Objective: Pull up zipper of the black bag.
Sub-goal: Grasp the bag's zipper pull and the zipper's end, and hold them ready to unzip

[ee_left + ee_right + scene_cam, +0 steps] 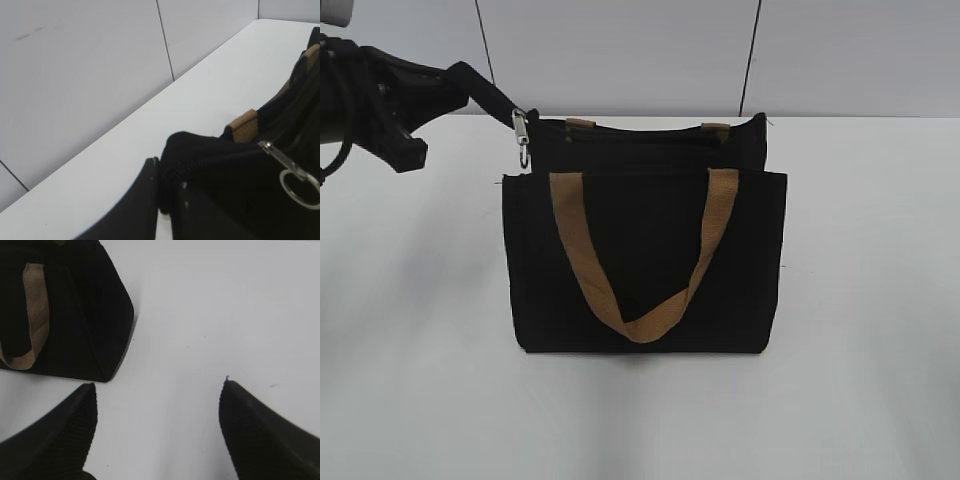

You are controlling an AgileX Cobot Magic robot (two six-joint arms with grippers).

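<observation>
One black bag (pixel 645 265) stood upright at the centre of the exterior frame on a white table (pixel 410 380), and we logged the scene from left to right. At the upper left, our left gripper (pixel 485 92) reached in from the frame edge, its fingers (pixel 150 195) pressed together on a black fabric tab at the bag's top left corner; the left wrist view showed that pinch at the lower centre. Just right of the tab we noted the zipper (pixel 521 135), a silver pull with a ring clasp dangling at the bag's upper left corner, at the left end of the top edge. Next came the front tan strap handle (pixel 645 255), drooping in a V across the front panel, with the rear handle's two ends showing above the top edge. Our right gripper (pixel 157 427) appeared only in its wrist view, fingers spread wide above bare table, the bag at that frame's upper left.
</observation>
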